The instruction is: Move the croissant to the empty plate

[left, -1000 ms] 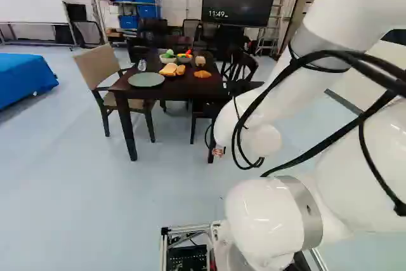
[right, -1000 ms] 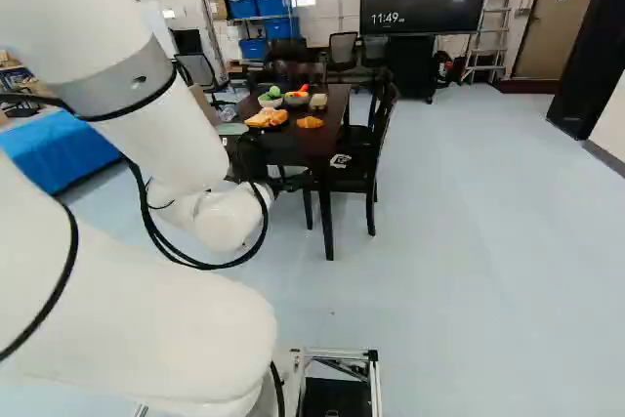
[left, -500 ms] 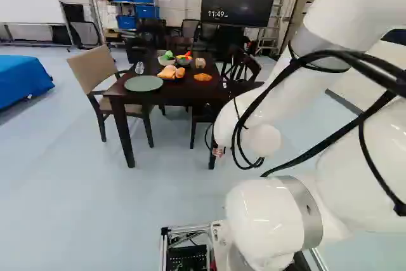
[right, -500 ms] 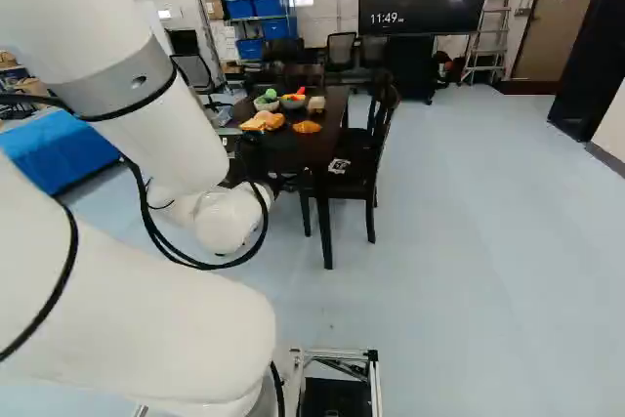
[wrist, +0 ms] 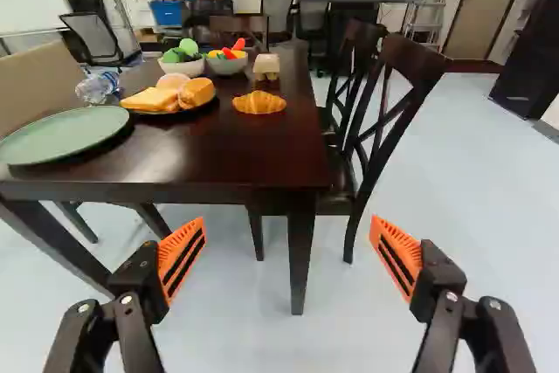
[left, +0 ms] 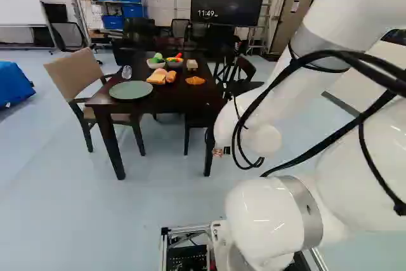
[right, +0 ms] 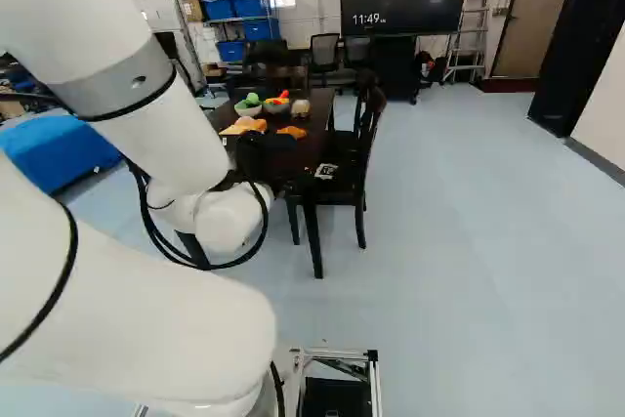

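Beside the white wrist in the left base view, only a small part of my gripper (left: 219,152) shows. In the wrist view the gripper (wrist: 286,255) is open, its orange pads wide apart with nothing between them. The croissant (wrist: 259,103) lies directly on the dark table (wrist: 218,159), ahead of the gripper and below its level; the left base view also shows this croissant (left: 195,80). The empty green plate (wrist: 65,134) lies at the table's near corner, and the same plate (left: 130,90) is left of the croissant in the left base view.
A plate with bread (wrist: 170,95) lies between croissant and green plate. Behind are two bowls (wrist: 227,62), a light block (wrist: 266,66) and a bottle (wrist: 98,87). Dark chairs (wrist: 397,102) stand along one table side, a tan chair (left: 76,77) at the other.
The base has moved: the table looks nearer and has shifted left in both base views. The arm holds its pose against its lowest joint. The croissant and plate keep their places on the table.
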Robot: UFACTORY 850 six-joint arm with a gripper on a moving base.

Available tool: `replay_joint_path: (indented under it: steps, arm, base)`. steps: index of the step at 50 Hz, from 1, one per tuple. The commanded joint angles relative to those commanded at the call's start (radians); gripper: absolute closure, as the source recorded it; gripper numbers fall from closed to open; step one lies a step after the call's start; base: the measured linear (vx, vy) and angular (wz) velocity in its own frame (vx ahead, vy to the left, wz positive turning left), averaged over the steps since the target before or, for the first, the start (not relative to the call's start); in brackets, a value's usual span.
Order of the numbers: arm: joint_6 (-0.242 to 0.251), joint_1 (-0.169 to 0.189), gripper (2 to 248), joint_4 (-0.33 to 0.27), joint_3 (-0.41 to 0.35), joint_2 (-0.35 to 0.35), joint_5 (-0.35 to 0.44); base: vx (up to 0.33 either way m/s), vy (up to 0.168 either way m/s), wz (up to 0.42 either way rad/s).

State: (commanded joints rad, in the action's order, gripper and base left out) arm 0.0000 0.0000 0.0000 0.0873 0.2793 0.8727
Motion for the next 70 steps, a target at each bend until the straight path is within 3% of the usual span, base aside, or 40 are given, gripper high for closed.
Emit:
replay_joint_path:
  steps: [32,70]
  arm:
    - [0.0,0.0,3,0.0,0.0,0.0,0.0]
    - [0.0,0.0,3,0.0,0.0,0.0,0.0]
  base:
    - [0.113,0.022,-0.019]
    - [0.016,0.012,-0.005]
